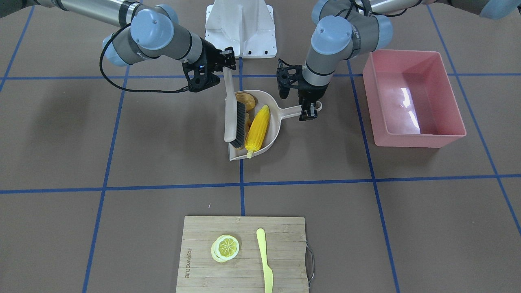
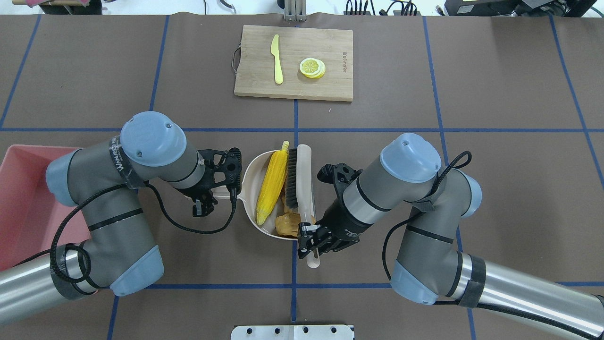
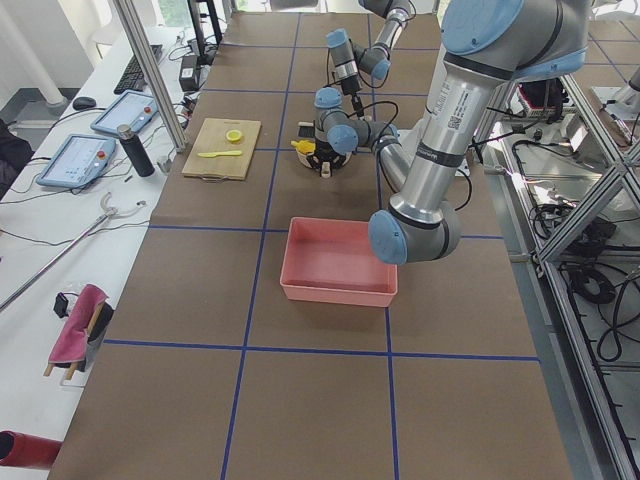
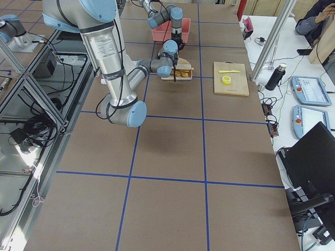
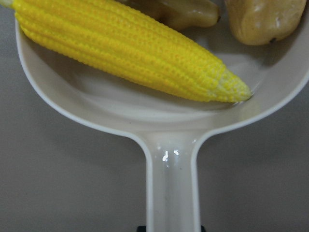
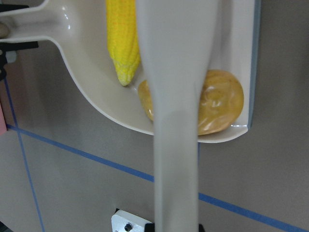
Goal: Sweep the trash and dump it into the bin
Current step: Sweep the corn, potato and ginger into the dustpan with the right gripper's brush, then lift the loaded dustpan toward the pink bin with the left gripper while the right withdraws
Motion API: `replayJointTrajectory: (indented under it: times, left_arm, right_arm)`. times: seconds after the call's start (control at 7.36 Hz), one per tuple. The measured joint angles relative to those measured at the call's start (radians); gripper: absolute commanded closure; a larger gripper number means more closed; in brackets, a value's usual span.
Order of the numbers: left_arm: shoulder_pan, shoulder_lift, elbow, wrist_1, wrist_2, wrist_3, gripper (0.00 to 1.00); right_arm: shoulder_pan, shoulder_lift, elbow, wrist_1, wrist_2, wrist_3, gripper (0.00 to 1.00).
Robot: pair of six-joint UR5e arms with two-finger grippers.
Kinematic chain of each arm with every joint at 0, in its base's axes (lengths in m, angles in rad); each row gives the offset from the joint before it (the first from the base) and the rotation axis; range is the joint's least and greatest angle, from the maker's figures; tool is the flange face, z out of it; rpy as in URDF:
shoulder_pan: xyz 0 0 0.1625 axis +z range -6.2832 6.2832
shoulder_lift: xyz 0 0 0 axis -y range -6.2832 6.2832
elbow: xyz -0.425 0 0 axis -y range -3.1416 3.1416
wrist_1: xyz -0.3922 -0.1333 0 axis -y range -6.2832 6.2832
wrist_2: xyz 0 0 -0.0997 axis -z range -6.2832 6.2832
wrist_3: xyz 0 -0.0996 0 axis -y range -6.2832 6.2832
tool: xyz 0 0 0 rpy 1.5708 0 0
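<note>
A beige dustpan [image 1: 274, 132] lies at the table's middle with the yellow corn cob [image 1: 257, 129] and the brown potato [image 1: 245, 99] inside it. The ginger root [image 5: 178, 12] lies beside the corn, mostly hidden under the brush in the other views. My left gripper [image 1: 308, 113] is shut on the dustpan's handle [image 2: 221, 191]. My right gripper [image 2: 309, 241] is shut on the handle of a beige brush [image 2: 302, 179], whose dark bristles [image 1: 240, 124] rest in the pan against the corn. The pink bin [image 1: 415, 140] stands empty on my left [image 2: 23, 189], apart from the dustpan.
A wooden cutting board [image 2: 292, 87] with a lemon slice [image 2: 312, 67] and a pale yellow knife [image 2: 277, 63] lies at the far side of the table. The white robot base plate [image 1: 240, 28] is close behind the dustpan. Blue tape lines cross the brown table.
</note>
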Motion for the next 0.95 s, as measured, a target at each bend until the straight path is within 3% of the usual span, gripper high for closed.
replayJointTrajectory:
  times: [0.41, 0.68, 0.95]
  left_arm:
    - [0.000, 0.011, 0.015, -0.090, -0.013, -0.031, 1.00]
    - [-0.001, 0.029, 0.020, -0.198, -0.013, -0.078, 1.00]
    - [-0.002, 0.043, 0.020, -0.288, -0.013, -0.133, 1.00]
  right_arm:
    - [0.123, -0.041, 0.121, -0.140, 0.053, -0.007, 1.00]
    - [0.252, -0.053, 0.147, -0.201, 0.127, -0.015, 1.00]
    - [0.347, -0.098, 0.150, -0.221, 0.147, -0.104, 1.00]
